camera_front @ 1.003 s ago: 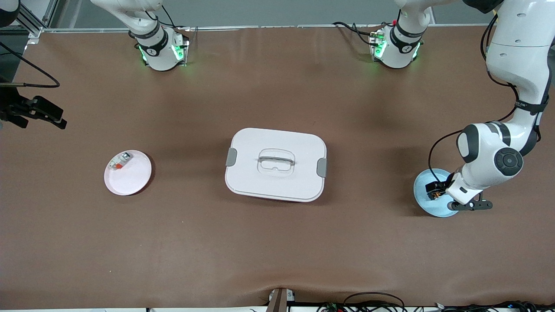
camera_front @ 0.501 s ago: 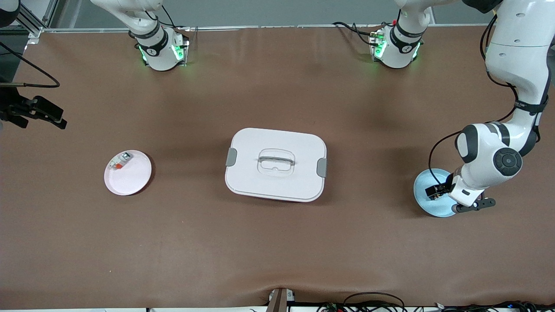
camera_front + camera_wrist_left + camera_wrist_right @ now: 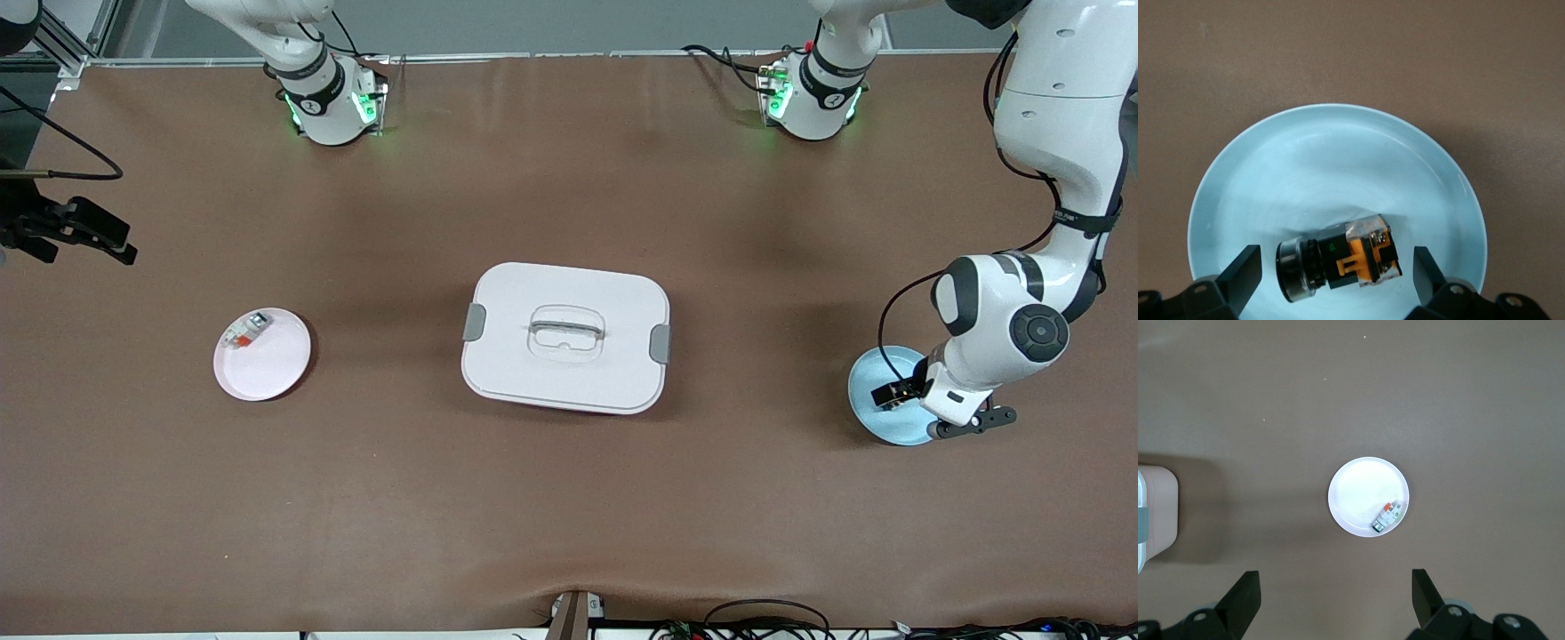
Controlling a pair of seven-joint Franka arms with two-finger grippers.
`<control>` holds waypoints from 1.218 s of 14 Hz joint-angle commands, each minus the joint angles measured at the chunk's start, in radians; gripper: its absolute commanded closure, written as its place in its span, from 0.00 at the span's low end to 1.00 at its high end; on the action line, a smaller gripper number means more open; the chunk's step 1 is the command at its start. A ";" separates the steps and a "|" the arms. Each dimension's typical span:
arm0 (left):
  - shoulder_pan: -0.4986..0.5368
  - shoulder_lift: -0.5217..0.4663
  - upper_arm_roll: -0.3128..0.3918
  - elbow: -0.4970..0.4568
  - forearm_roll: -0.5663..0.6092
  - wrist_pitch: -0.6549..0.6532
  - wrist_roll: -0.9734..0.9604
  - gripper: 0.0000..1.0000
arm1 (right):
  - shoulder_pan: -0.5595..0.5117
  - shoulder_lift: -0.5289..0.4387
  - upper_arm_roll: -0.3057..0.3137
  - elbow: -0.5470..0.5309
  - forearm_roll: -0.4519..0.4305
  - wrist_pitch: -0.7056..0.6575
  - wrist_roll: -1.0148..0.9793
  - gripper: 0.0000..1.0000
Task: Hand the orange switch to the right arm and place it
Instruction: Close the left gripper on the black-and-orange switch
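**While the switch lies in the blue plate, both grippers are spread**

Two round plates sit on the brown table. One orange switch [image 3: 1338,259], boxy and black with a ringed end, lies on its side in the glossy blue plate [image 3: 1338,153] at the left arm's end, between the spread fingers of the left gripper [image 3: 1337,270], untouched. One pink plate [image 3: 276,369] holds a small grey part [image 3: 246,330]. One white lidded box [image 3: 565,338] sits between the plates. The right gripper [image 3: 1337,593], high over the table, waits with fingers apart, holding nothing.

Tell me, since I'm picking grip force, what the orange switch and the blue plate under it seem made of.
The orange switch looks like hard moulded plastic: matte black body, orange clip, small metal screws at one end. The blue plate it lies in appears to be glossy plastic or glazed ceramic, given its soft sheen. The left gripper hangs open over it.
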 commanded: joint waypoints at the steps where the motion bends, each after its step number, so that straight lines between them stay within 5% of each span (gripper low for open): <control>1: 0.000 0.023 0.003 0.020 0.014 0.018 -0.036 0.00 | -0.011 -0.015 0.009 -0.005 0.001 0.001 -0.012 0.00; 11: 0.001 0.032 0.003 0.025 0.013 0.022 -0.093 0.02 | -0.013 -0.004 0.009 0.033 0.002 -0.003 -0.012 0.00; 13: 0.001 0.032 0.003 0.025 0.013 0.022 -0.094 0.22 | -0.009 -0.004 0.011 0.037 0.002 -0.003 -0.007 0.00; 16: -0.002 0.029 0.003 0.025 0.010 0.021 -0.110 0.93 | -0.008 -0.004 0.012 0.038 0.005 -0.002 -0.005 0.00; 17: -0.007 0.024 0.003 0.025 0.010 0.018 -0.131 1.00 | -0.008 -0.004 0.012 0.037 0.007 -0.002 -0.002 0.00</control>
